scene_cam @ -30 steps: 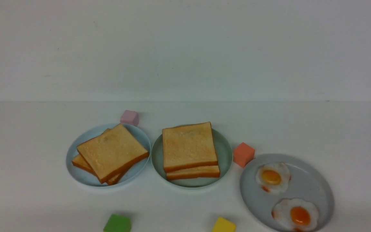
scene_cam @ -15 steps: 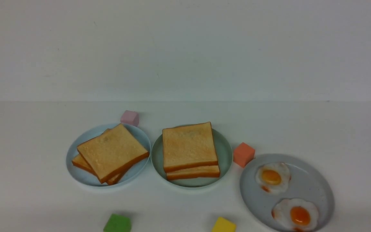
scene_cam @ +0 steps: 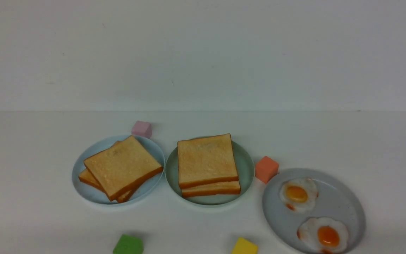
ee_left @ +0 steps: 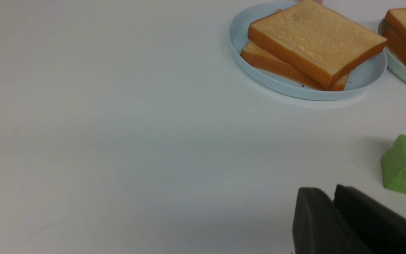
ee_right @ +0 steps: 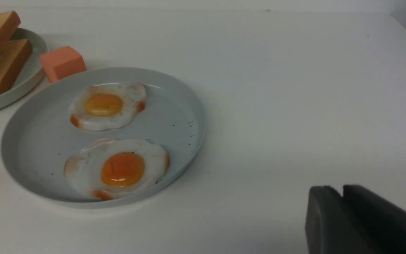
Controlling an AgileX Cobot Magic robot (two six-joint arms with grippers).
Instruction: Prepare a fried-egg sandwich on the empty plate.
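I see my left gripper and right gripper only in wrist views, fingers together, empty, no writing legible

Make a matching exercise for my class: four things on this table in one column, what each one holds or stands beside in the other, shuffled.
1. pale blue plate
2. grey plate
3. pink cube
4. orange cube

A. between the mint-green plate and the grey plate
B. holds two fried eggs
C. behind the pale blue plate
D. holds two crossed toast slices

Pairs: 1-D, 2-B, 3-C, 4-A
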